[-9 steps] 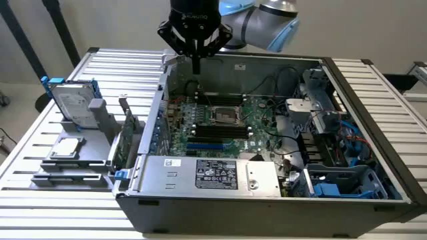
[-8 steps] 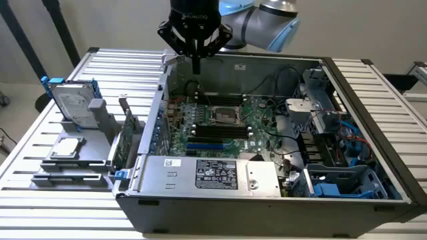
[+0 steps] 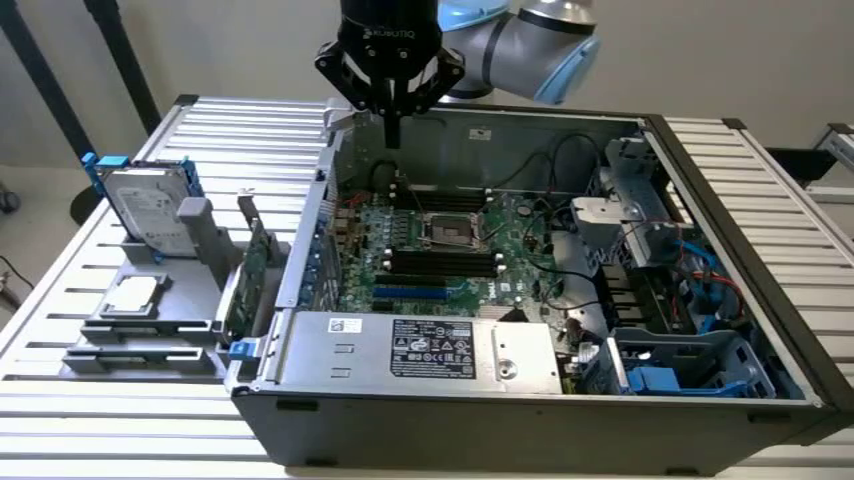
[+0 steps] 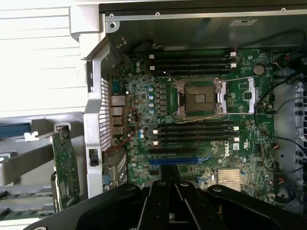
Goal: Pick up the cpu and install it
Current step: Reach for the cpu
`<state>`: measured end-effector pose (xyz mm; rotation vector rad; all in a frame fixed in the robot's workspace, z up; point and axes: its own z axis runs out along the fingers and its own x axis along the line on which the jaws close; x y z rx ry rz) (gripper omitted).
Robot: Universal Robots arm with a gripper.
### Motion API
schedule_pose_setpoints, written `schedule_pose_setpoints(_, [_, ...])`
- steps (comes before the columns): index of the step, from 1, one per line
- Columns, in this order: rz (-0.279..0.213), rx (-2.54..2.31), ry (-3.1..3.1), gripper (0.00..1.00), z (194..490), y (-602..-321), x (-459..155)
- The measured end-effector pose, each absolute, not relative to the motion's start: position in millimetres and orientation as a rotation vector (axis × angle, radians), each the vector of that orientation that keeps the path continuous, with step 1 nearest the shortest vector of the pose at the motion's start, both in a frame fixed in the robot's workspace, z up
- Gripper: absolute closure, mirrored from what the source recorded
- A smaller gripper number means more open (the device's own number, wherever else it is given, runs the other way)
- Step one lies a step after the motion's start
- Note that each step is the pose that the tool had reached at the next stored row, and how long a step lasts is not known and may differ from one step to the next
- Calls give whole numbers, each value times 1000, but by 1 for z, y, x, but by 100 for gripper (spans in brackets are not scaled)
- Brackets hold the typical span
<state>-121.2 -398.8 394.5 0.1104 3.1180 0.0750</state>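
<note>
The cpu, a small flat square with a dull silver-grey top, is seen lying on a grey holder at the exterior view's left, outside the open computer case. The gripper is closed on nothing above the open case, well apart from the cpu.

**Open Access Above Socket; Flanks Crowded**

The case lies open-topped; approach from above is unobstructed. The socket stands open, low memory slots just beside it. Black cables loop over the board towards the exterior view's right, near the drive cage. The power supply walls the near edge. Outside, the cpu lies uncovered on its stand, with hard drive and expansion card upright close beside.
</note>
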Motion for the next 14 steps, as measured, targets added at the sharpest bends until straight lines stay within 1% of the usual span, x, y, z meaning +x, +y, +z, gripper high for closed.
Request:
schedule_pose_setpoints(4, [74,111,3119,89,395,-399,-126])
schedule_pose_setpoints(14, [72,111,3118,89,390,-399,-172])
